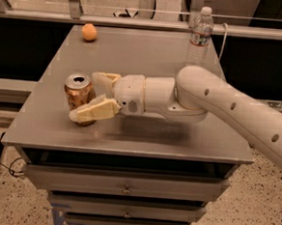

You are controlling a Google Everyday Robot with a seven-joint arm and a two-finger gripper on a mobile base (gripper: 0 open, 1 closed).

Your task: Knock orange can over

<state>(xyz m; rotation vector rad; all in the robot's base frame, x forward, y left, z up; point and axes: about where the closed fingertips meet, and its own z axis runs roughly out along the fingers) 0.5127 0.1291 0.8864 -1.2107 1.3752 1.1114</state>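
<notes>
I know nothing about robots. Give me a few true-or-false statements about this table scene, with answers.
1. The orange can stands upright on the table. True.
2. The orange fruit lies right beside the can. False: it sits near the table's far edge, well apart from the can.
3. The water bottle stands at the far right corner. True.
4. The gripper hovers by the water bottle. False: it is at the orange can, its fingers open, one in front of the can and one behind it.
</notes>
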